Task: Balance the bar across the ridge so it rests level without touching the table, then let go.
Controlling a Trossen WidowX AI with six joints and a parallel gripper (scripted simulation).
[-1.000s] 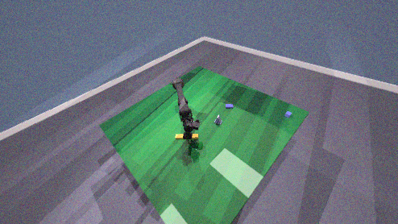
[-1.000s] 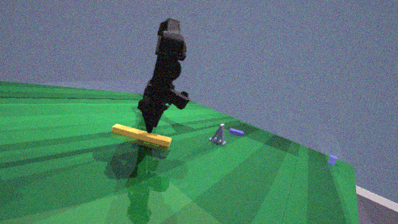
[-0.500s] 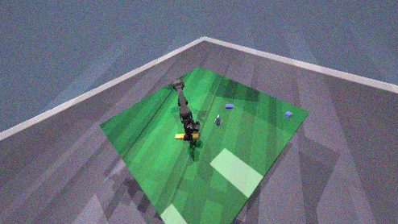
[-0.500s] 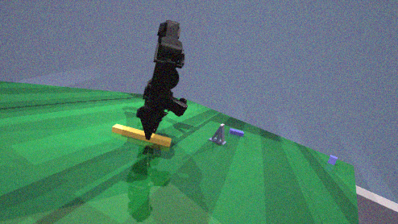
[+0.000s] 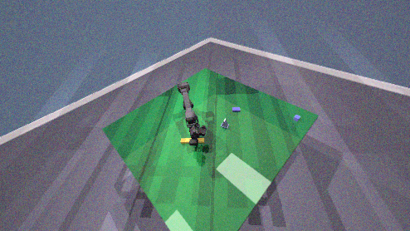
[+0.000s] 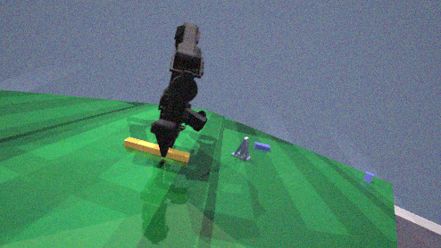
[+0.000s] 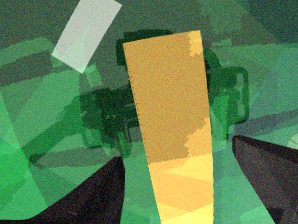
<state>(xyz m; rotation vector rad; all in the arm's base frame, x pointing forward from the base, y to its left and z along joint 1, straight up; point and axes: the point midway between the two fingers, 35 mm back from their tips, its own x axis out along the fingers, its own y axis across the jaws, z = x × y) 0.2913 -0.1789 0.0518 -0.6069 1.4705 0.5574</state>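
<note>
The yellow bar (image 5: 186, 140) (image 6: 136, 144) (image 7: 167, 95) lies flat on the green table (image 5: 166, 179) (image 6: 277, 210). My gripper (image 5: 195, 144) (image 6: 163, 156) (image 7: 178, 153) is open and low over the bar, near its middle. In the wrist view one dark finger is on each side of the bar, with a green gap between each finger and the bar. The grey ridge (image 5: 224, 124) (image 6: 243, 152), a small stand with a narrow top and a wider base, stands to the right of the bar in the top and exterior views. Nothing rests on it. The exact fingertip height is hard to tell.
A blue block (image 5: 236, 109) (image 6: 262, 146) lies behind the ridge and slightly right. Another blue block (image 5: 297, 117) (image 6: 368, 177) lies near the table's right corner. A pale rectangular patch (image 5: 244, 178) (image 7: 86, 35) and a second pale patch (image 5: 178, 221) show on the green surface.
</note>
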